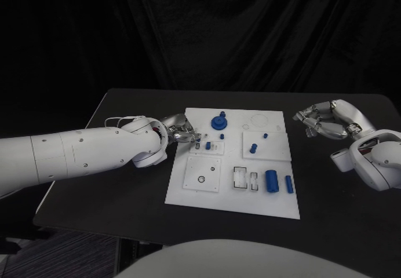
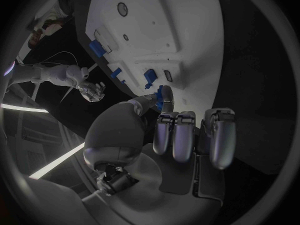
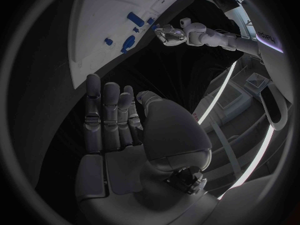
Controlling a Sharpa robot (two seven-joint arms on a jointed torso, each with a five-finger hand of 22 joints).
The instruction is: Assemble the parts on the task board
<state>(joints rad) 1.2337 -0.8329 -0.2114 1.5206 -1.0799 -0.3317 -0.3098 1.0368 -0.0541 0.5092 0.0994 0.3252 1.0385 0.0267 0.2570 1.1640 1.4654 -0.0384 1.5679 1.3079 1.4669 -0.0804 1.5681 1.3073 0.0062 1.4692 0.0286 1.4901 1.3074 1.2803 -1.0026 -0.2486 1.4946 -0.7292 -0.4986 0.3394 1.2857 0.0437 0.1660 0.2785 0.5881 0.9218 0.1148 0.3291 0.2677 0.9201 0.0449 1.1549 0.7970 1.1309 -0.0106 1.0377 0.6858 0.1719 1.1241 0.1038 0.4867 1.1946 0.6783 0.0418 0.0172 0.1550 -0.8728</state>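
Note:
The white task board (image 1: 234, 165) lies mid-table. On it stand a blue knob (image 1: 219, 121), two small blue pegs (image 1: 265, 136) and a small blue part (image 1: 207, 146) beside a slot; two blue cylinders (image 1: 272, 179) lie near its right front. My left hand (image 1: 182, 133) hovers at the board's left edge, fingers curled, thumb near them (image 2: 181, 135). A blue piece (image 2: 164, 97) shows right at the thumb tip; whether it is held is unclear. My right hand (image 1: 325, 120) hangs off the board's right side, holding nothing (image 3: 115, 120).
The black table (image 1: 125, 191) extends to the left and front of the board. A recessed round hole (image 1: 203, 179) sits in the board's front left plate. My left forearm (image 1: 75, 153) crosses the table's left edge.

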